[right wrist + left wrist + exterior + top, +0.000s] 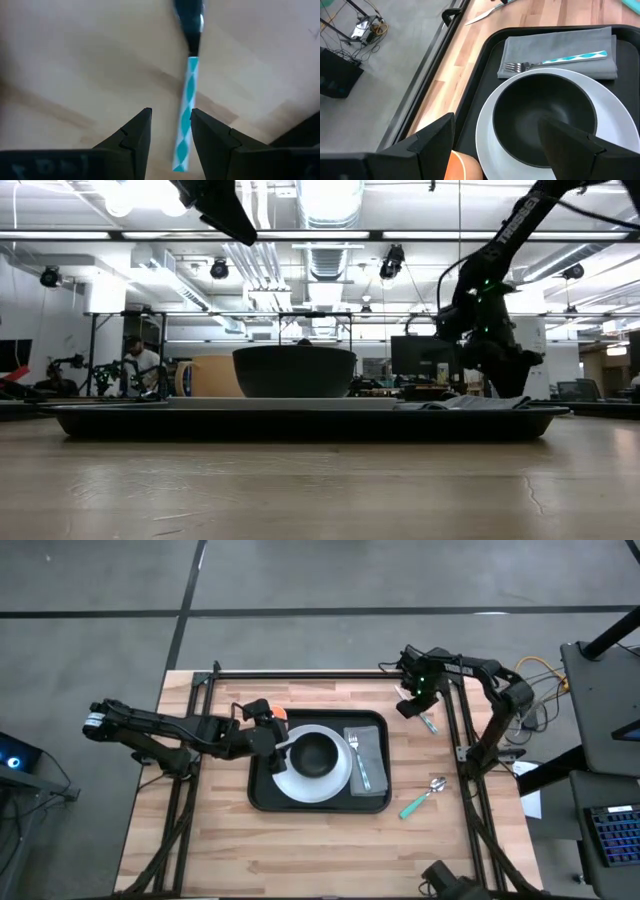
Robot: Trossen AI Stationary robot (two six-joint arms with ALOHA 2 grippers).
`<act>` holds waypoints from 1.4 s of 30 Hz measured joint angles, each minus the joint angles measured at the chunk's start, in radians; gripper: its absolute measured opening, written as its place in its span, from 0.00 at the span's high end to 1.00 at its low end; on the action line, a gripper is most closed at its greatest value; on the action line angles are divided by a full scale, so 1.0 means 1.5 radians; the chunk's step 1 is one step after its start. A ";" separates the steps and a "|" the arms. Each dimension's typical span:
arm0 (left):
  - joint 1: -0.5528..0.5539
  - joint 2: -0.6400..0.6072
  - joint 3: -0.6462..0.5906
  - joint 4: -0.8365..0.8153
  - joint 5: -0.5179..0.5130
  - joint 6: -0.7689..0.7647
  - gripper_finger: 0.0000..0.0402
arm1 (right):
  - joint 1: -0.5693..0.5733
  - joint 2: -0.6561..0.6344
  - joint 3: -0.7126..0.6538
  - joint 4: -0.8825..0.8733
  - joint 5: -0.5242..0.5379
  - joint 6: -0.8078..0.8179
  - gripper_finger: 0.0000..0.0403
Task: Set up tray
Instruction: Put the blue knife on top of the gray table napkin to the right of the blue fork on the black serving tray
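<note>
Two grippers working: right gripper (418, 705), fingers parted, hovering over the slim, slippery knife (429, 723) beside the tray (262, 795); left gripper (281, 751) standing released over the bowl (314, 752).

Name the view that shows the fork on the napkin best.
The left wrist view: the fork lies whole on the grey napkin, tines by the plate. The high view shows it small; the low and right wrist views show none.
</note>
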 joint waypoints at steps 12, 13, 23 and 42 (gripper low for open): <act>0.000 0.000 0.000 0.000 0.000 0.000 0.35 | 0.000 0.068 0.076 -0.036 0.025 -0.033 0.68; 0.000 0.000 0.000 0.000 0.000 0.000 0.35 | 0.000 0.070 0.078 -0.036 0.021 -0.033 0.68; -0.001 0.000 0.000 0.000 0.000 0.000 0.35 | -0.003 0.073 0.063 -0.024 0.028 -0.051 0.68; 0.000 0.000 0.000 0.003 -0.022 -0.014 0.35 | -0.006 0.120 0.065 -0.032 0.012 -0.045 0.94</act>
